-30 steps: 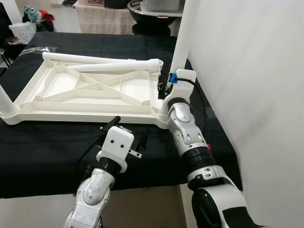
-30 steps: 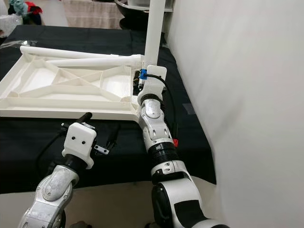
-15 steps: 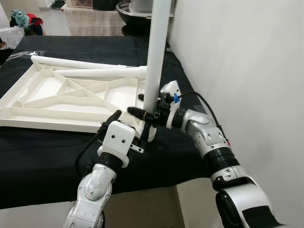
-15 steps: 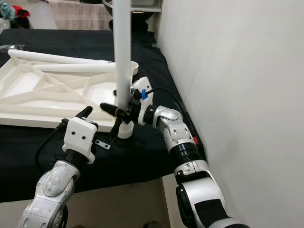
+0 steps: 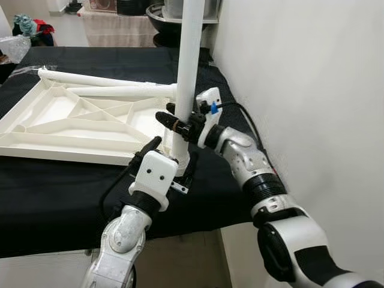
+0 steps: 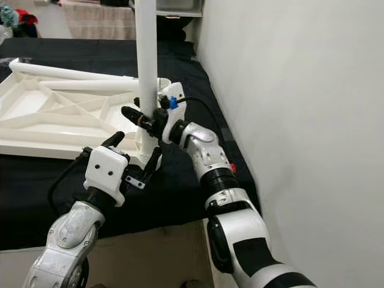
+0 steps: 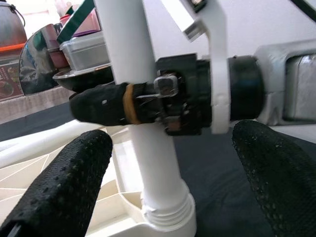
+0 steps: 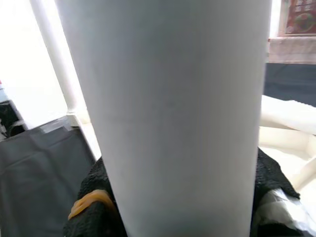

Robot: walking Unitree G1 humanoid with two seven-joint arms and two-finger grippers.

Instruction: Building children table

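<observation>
The white children's table top (image 5: 72, 117) lies upside down on a black-covered table (image 5: 54, 186). A white leg (image 5: 187, 66) stands upright in its near right corner socket (image 5: 180, 161). My right gripper (image 5: 174, 118) is shut on this leg a little above the socket, and in the right wrist view its black fingers (image 8: 94, 200) hug the leg (image 8: 168, 113). My left gripper (image 5: 174, 157) is open, one finger on each side of the leg's base; the left wrist view shows its fingers (image 7: 59, 182) apart around the leg (image 7: 148, 163). Two loose legs (image 5: 102, 78) lie along the far rim.
A white wall (image 5: 300, 90) runs close along the right side of the black table. Behind the table stand a dark bowl and containers (image 5: 161, 12), with clothes (image 5: 27, 24) at the far left. The table's front edge is just below my left wrist.
The camera has shifted. My right gripper has swung round the upright leg. My left gripper has barely moved and now straddles the leg's base.
</observation>
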